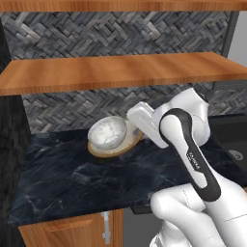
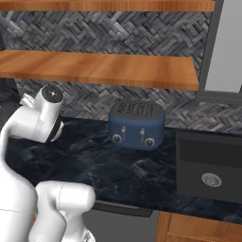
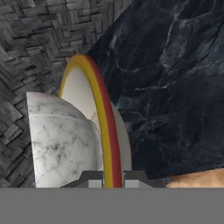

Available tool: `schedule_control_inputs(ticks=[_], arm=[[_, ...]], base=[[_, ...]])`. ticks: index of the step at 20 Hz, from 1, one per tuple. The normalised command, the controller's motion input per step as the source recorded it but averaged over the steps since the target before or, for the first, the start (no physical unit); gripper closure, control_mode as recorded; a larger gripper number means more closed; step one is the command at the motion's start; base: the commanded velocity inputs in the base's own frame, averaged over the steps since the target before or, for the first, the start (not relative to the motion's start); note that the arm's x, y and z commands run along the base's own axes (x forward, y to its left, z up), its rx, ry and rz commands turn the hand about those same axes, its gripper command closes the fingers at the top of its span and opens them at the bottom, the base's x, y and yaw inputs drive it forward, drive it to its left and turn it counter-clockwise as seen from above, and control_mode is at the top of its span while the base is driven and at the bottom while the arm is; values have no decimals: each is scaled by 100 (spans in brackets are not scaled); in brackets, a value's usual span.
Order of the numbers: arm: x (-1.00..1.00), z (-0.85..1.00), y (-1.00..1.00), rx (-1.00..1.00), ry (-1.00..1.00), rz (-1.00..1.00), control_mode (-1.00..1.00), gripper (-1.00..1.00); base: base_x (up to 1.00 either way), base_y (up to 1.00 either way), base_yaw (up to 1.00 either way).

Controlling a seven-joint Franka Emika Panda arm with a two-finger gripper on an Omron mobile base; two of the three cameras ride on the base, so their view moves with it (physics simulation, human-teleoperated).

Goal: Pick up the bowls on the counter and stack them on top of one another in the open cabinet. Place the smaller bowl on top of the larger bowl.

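Observation:
The larger bowl, cream with an orange-tan rim, sits at the back of the dark marble counter and looks tilted. The smaller white-grey bowl rests against its inside. In the hand view the larger bowl's rim runs edge-on between my fingertips, with the smaller bowl to its left. My gripper is shut on that rim, and its hand is at the bowls' right side. The open cabinet shelf hangs above the bowls.
A blue toaster stands against the herringbone tile wall. A dark sink is set into the counter at the right. Wooden cabinet fronts with a metal handle lie below the counter edge.

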Motion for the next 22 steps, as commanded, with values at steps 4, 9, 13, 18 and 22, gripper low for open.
schedule_control_inputs(ticks=[4,9,13,18,22], arm=[[-60,82,-31,0,0,0,-100,100],[-56,81,-37,0,0,-3,-100,100],[-50,74,-54,1,0,-3,-100,100],[-37,70,-69,12,0,-12,-100,100],[-28,68,-62,22,0,-16,-100,100]], base=[[0,0,0],[0,0,0],[0,0,0],[0,0,0],[0,0,0]])
